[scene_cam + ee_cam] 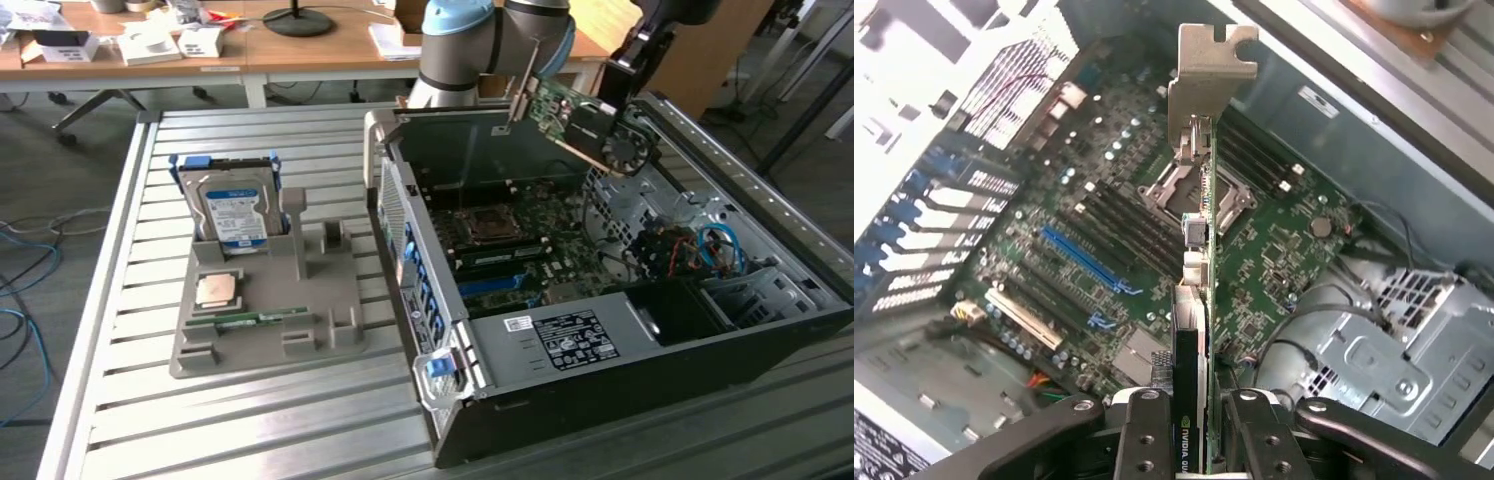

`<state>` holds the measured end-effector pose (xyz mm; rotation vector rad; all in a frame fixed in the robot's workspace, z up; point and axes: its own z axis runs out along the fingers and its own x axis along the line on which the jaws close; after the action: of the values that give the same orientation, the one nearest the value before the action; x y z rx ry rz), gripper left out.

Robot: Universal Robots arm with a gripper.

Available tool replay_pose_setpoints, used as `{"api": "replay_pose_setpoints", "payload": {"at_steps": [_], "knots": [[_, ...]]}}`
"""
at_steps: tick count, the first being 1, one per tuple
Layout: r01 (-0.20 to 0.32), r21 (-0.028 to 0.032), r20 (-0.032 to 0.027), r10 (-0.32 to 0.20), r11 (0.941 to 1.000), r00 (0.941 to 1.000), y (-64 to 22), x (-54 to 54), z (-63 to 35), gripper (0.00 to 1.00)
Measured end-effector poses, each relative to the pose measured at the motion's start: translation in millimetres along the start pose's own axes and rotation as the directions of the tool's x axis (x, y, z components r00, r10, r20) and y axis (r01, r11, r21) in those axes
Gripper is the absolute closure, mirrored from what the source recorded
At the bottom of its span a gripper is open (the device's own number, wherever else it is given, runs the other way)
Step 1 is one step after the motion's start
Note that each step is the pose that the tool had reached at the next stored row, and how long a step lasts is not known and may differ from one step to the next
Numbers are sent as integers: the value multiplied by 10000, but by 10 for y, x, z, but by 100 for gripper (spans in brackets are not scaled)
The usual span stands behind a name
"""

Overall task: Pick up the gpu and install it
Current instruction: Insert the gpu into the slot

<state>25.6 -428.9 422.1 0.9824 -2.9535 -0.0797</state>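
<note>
Open computer case (601, 350) on the bench (267, 420), card held aloft. My end effector (1194, 425) is closed narrow on the gpu (1197, 280), pinching the thin card by one end. The card hangs edge-on above the motherboard (1104, 200), apart from it, with its metal bracket (1211, 70) at the far end. The exterior view shows it tilted over the case's far corner. Risks, as I judge them — the connector edge missing the blue slot (1089, 262) on a skewed approach, the bracket snagging the case's rear wall, or the card pivoting in my grip under insertion force — any of which could jam or bend it.
</note>
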Motion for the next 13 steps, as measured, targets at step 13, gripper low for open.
{"api": "replay_pose_setpoints", "payload": {"at_steps": [13], "knots": [[1975,9,-116,-1975,9803,9802,0,0,2,74]]}}
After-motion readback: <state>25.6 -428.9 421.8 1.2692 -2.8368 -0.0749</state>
